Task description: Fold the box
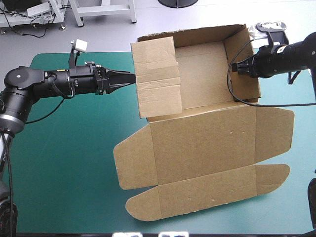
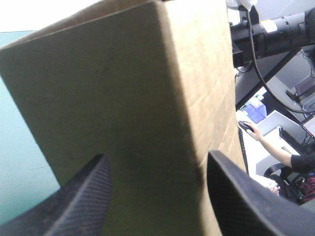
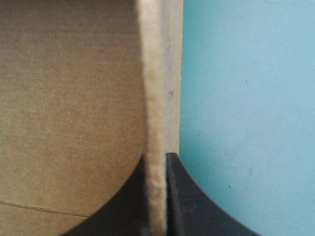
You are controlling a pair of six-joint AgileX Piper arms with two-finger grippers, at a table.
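Walls of the box (image 1: 205,143) raised, lid flat; right pincer (image 1: 236,66) clamps one, left pincer (image 1: 131,77) gapes.

We see the table (image 1: 64,173) with a teal-green cover. The brown box (image 1: 202,143) lies on it, right of centre. Its tray, walls raised, is toward the far edge. Its lid and flaps lie flat toward the near edge.

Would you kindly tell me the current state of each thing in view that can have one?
box: open tray, walls raised.
lid: flat on the teal-green cover, flaps spread.
left gripper: jaws open, at the box's left wall.
right gripper: jaws shut on the box's right wall.
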